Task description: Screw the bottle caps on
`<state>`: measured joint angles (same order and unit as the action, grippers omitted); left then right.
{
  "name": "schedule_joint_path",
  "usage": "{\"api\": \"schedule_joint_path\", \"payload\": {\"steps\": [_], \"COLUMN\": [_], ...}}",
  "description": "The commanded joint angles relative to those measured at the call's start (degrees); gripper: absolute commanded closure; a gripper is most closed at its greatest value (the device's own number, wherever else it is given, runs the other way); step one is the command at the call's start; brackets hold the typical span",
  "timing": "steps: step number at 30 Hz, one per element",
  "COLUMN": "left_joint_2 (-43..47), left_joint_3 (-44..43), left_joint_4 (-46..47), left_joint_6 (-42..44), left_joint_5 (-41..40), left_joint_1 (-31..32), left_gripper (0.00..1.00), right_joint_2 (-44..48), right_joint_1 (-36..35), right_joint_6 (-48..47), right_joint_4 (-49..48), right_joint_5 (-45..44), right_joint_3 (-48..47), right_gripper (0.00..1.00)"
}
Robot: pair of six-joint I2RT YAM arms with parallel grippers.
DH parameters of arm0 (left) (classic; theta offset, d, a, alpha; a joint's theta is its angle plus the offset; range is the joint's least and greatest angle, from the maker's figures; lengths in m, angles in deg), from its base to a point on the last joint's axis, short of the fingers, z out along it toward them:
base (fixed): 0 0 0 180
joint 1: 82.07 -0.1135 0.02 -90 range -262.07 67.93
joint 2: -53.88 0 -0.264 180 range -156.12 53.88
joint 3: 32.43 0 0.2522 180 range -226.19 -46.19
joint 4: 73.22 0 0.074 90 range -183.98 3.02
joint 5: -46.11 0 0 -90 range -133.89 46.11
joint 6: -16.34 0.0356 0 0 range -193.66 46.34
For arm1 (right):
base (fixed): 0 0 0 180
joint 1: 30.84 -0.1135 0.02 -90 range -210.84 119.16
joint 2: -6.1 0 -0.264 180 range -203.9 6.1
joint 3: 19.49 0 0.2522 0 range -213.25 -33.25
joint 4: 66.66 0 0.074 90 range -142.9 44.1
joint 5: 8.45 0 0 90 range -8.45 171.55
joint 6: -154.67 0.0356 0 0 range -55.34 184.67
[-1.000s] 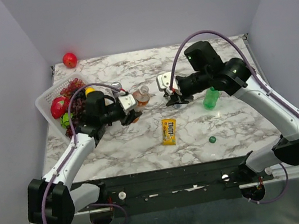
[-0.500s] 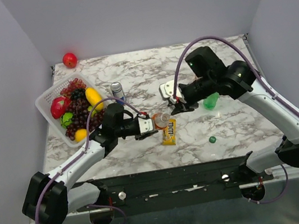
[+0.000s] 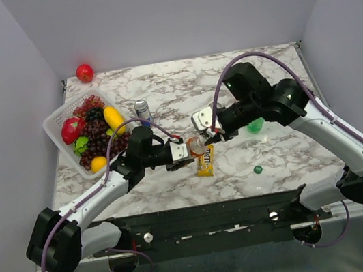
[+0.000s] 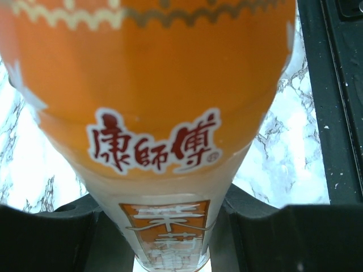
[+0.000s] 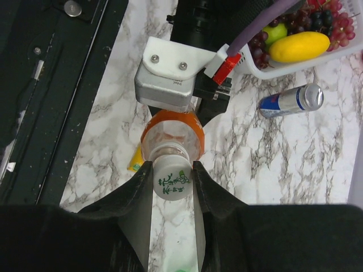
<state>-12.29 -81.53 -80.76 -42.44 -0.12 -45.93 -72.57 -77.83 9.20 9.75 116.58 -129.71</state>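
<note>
A small clear bottle (image 3: pixel 193 150) with an orange label is held off the bench (image 3: pixel 159 84), near its front middle, above a yellow sweet packet (image 3: pixel 205 165). The left tool (image 3: pixel 185 151) is closed narrowly round the bottle's body. The left wrist view shows its dark fingers (image 4: pixel 45 238) pressing on either side of the orange label.

The bottle does not stand upright. It is tipped over, so its long axis runs from the left tool towards the right arm, with the neck pointing at the right tool (image 5: pixel 172 190). That tool is pinched almost shut on a white cap (image 5: pixel 172 180). The cap sits right at the bottle's mouth, touching it and squarely in line with the neck. Whether the thread has caught cannot be told.

The coming move turns on this shared line. The cap likely has to be twisted around the neck's axis while the left tool keeps the bottle from turning. If the bottle tilts, the cap could go on crooked.

Further right, a green bottle (image 3: pixel 256 124) shows just behind the right arm. Its dark green cap (image 3: pixel 258 169) lies apart on the bench, nearer the front edge. A drink can (image 3: pixel 142 109) stands beside a white basket (image 3: pixel 54 119) of fruit on the left.
</note>
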Motion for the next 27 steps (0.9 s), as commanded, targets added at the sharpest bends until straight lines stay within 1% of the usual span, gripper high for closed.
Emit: {"api": "schedule_joint_path", "payload": {"steps": [1, 10, 15, 18, 22, 27], "left_joint_2": [0.1, 1.2, 1.7, 2.5, 3.2, 4.4], "left_joint_3": [-1.5, -0.4, -0.4, 0.3, 1.2, 2.5], "left_joint_4": [3.1, 5.9, 7.6, 9.5, 12.9, 15.2], "left_joint_6": [-2.0, -5.0, -8.9, -10.8, -12.5, -12.5], "left_joint_5": [-1.6, -3.3, -4.8, -5.6, -7.7, -9.1], "left_joint_1": [0.9, 1.4, 1.4, 1.4, 1.4, 1.5], "left_gripper": [1.00, 1.00, 1.00, 1.00, 1.00, 1.00], "right_joint_2": [0.8, -0.2, -1.0, -1.6, -2.4, -3.1], "right_joint_1": [-1.2, -2.1, -2.1, -2.1, -2.1, -2.0], "right_joint_6": [-1.0, -1.6, -0.4, 2.4, 8.3, 14.3], "right_joint_4": [-0.1, 0.7, 0.5, -0.3, -2.2, -5.5], "right_joint_5": [-0.7, -2.4, -4.3, -5.8, -7.8, -11.3], "right_joint_3": [1.1, 0.8, 0.8, 0.9, 1.5, 2.6], "right_gripper": [0.75, 0.74, 0.74, 0.73, 0.73, 0.74]}}
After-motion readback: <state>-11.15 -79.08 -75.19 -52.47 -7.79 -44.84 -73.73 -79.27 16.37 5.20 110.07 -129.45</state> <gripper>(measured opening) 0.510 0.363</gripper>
